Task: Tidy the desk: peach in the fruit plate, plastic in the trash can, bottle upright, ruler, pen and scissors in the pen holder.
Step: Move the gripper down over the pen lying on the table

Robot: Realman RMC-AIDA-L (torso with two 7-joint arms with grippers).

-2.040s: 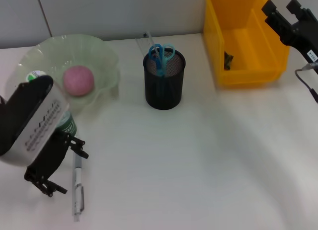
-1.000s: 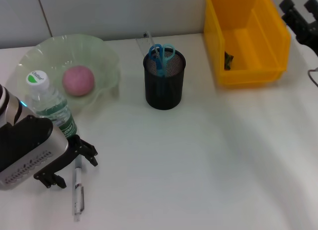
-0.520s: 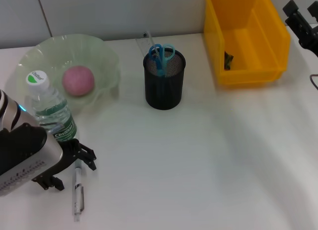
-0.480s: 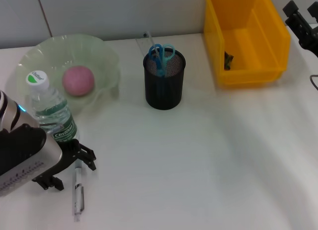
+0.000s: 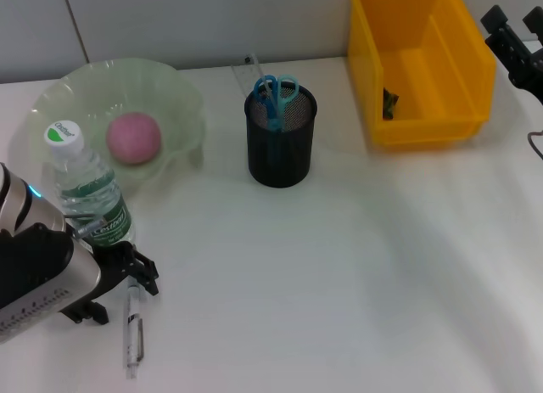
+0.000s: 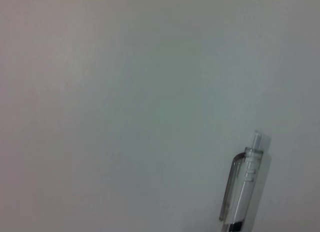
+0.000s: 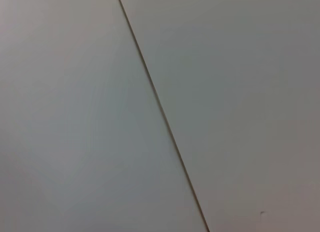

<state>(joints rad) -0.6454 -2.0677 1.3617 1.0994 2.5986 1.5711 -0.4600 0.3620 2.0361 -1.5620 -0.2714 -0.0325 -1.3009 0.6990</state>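
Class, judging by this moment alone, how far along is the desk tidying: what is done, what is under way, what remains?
Done: the peach sits in the fruit plate, the bottle stands upright, the scissors and clear ruler are in the pen holder, and something dark lies in the yellow bin. Under way: the left hand hovers open at the pen. Left: pen into holder. The right hand is parked.

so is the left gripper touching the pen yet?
Cannot tell. In the head view the left gripper overlaps the pen's upper end; the left wrist view shows only the pen.
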